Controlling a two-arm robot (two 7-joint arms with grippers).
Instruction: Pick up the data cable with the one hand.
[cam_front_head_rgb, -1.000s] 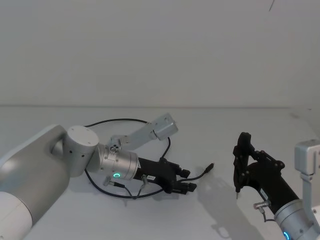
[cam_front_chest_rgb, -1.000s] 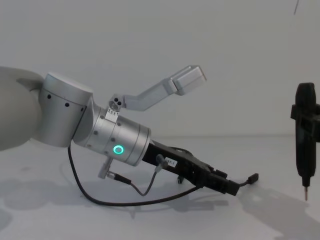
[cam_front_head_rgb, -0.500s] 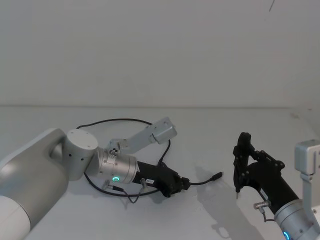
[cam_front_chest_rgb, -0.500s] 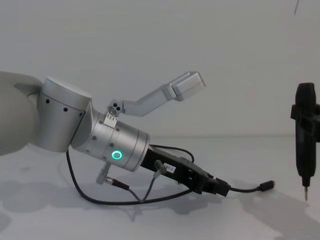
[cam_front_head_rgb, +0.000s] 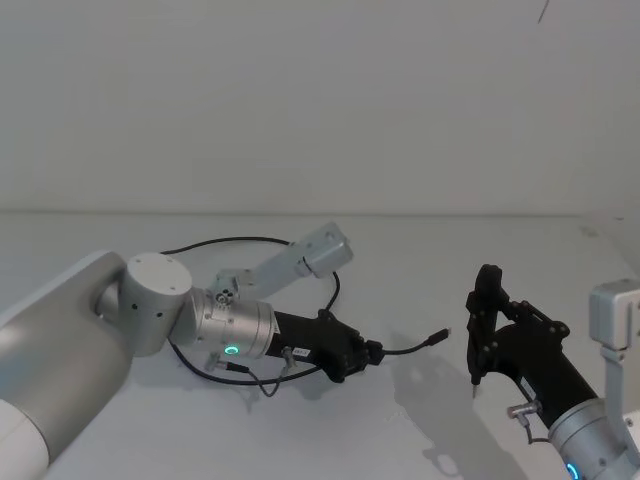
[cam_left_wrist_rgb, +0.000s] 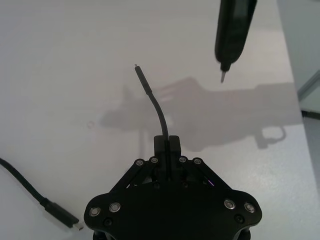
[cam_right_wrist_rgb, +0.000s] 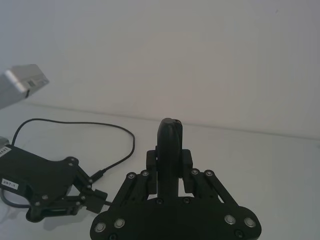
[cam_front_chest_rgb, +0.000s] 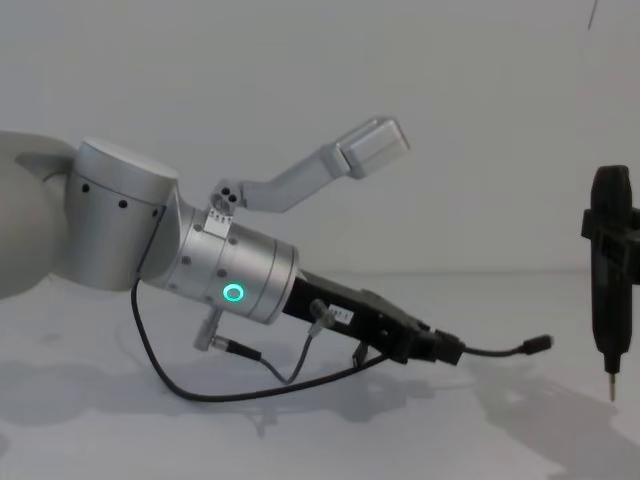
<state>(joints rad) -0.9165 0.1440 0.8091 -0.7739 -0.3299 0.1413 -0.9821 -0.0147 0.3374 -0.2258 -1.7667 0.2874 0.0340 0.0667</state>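
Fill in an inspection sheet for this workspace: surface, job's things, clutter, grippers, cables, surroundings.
Surface: flat white table, arm shadows on it.
Job's things: long thin black data cable, pinched near one end; that plug juts toward the right arm, the rest loops back on the table.
Clutter: nothing seen.
Grippers: black angular left gripper shut on the data cable, low over the table; right gripper shut on a slim upright black tool with a metal tip.
Cables: short grey lead with metal barrel connectors hangs off the left wrist.
Surroundings: plain white wall.
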